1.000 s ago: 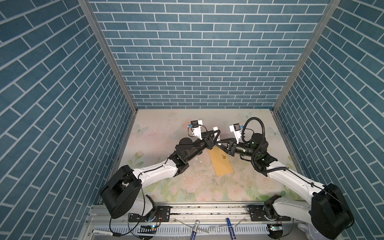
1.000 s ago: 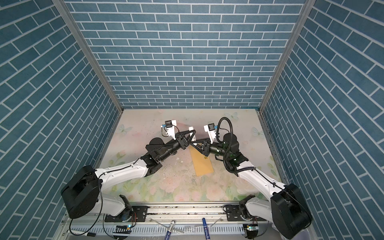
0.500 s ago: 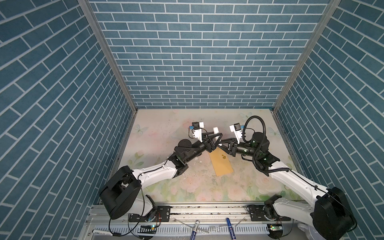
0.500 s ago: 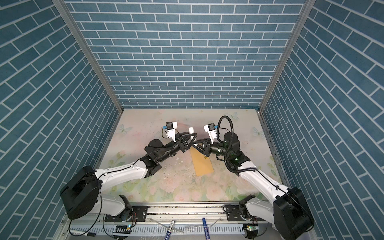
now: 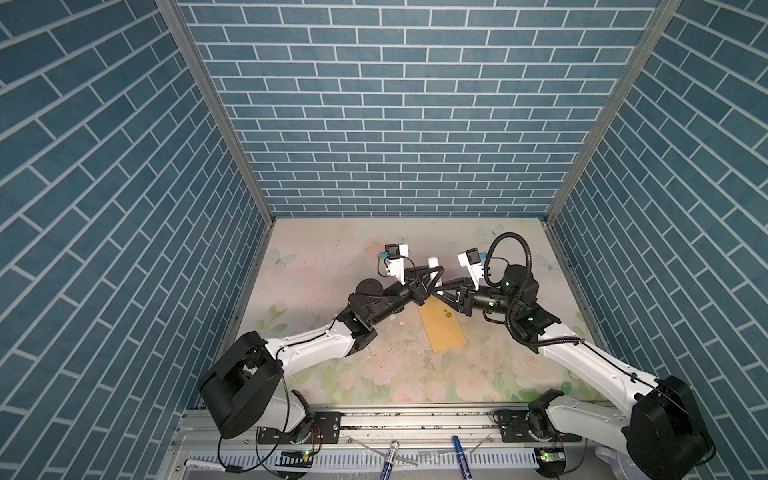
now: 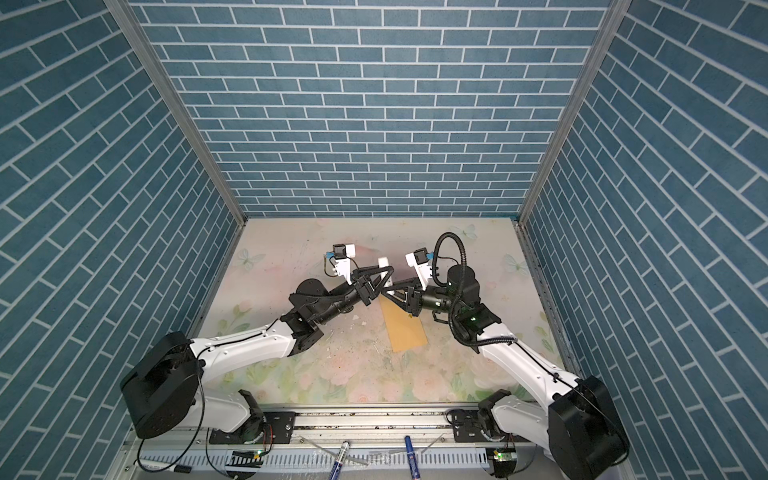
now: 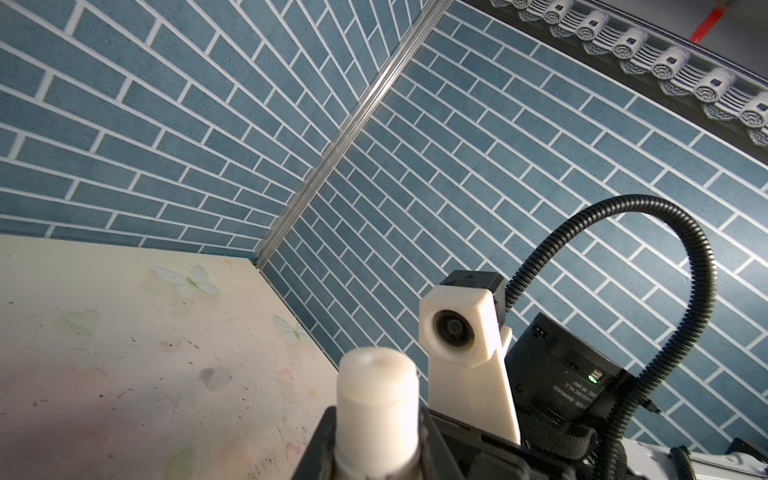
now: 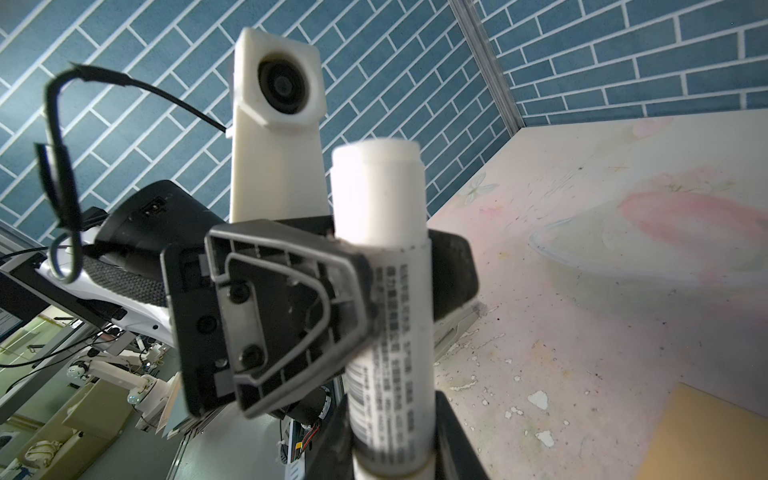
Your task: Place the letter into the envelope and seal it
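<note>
Both claws meet on a glue stick [image 8: 384, 199] raised over the far end of the envelope [image 5: 442, 332]. Your left claw [image 8: 399, 278] is closed on the stick just below its white cap. Your right claw [image 5: 439, 290] is clamped on the printed barrel lower down, as the right wrist view shows. This looks like uncapping ahead of sealing. The envelope lies flat on the table [image 5: 332, 266], its near end free and its far end hidden under the claws, so you cannot tell how the flap sits. The letter is nowhere visible; it is probably already inside, but confirm that before you glue. The stick is rigid, smooth plastic, so keep the barrel grip firm and pull the cap straight along its axis, or it may twist out. The envelope is thin, light kraft paper that will likely skid or buckle under a sideways push. Pin it flat near the gold emblem [image 5: 448, 314] with one claw. Then handle the flap only by its edge, pressing down rather than dragging.
</note>
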Motion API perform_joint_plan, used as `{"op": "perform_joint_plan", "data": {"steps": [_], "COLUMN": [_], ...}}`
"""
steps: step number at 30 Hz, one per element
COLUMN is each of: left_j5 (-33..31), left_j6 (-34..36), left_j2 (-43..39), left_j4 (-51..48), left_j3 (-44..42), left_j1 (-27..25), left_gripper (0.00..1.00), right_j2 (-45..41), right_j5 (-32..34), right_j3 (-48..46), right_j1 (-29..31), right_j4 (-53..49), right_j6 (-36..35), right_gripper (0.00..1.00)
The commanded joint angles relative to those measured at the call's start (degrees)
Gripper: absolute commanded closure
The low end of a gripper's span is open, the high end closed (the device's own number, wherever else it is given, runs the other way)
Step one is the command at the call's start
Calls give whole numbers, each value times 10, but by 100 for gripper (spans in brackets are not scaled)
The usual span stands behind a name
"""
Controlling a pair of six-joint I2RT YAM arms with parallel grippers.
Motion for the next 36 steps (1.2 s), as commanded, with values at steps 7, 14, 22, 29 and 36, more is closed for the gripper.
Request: {"op": "perform_joint_plan", "data": {"steps": [7,14,22,29,36], "left_j5": [-18,-15,-16,-17,-23], "left_j6": [-12,-27,-33,-38,-34], "left_j2": [3,-2,2,6,8], "left_j4": [30,34,42,48,42], "left_j3": [-5,2,3,3,-2], "left_j1": [3,3,3,3,3], "left_gripper": [100,100,100,100,100], "right_j2": [-31,-43,-28,-26,-35], "right_j5": [16,10,6,14,47], "right_j3": [2,-25,-25,-27,-22], "right_j1": [0,0,0,0,0], "right_j4": [4,18,32,41,16], "right_j6": [6,19,25,32,24], "right_gripper": [60,51,60,79,92]}}
